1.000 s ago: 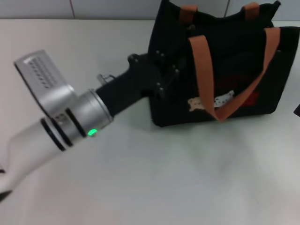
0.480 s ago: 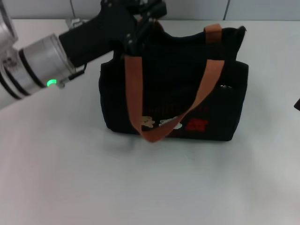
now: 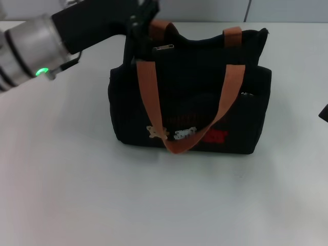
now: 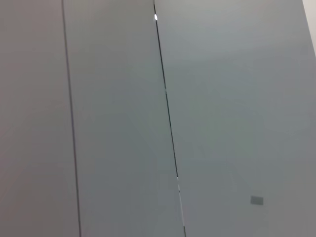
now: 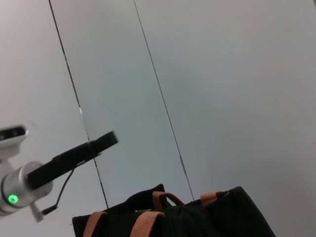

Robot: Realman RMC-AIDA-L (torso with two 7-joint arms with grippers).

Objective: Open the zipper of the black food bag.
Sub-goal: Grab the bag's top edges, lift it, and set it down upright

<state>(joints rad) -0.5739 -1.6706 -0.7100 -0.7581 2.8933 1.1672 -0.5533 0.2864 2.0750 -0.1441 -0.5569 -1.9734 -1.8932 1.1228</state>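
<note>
The black food bag [image 3: 189, 102] stands upright in the middle of the table in the head view, with orange-brown strap handles [image 3: 148, 97], bear patches and red print on its front. The zipper's small grey pull tab [image 3: 164, 47] lies on the bag's top edge near the left end. The zip line itself does not stand out from the black fabric. My left gripper [image 3: 143, 14] reaches in from the upper left and sits at the bag's top left corner, just beside the tab. The right wrist view shows the left gripper [image 5: 108, 138] above the bag [image 5: 197, 222]. My right gripper [image 3: 324, 111] shows only as a dark sliver at the right edge.
The white table [image 3: 154, 205] spreads out in front of and beside the bag. A grey panelled wall [image 4: 197, 123] stands behind the table. A second small metal pull [image 3: 246, 95] sits on the bag's right front side.
The left gripper has gone from the bag's left side up to its top left corner. The bag now shows mid-view instead of upper right. The grey pull tab has come into sight.
</note>
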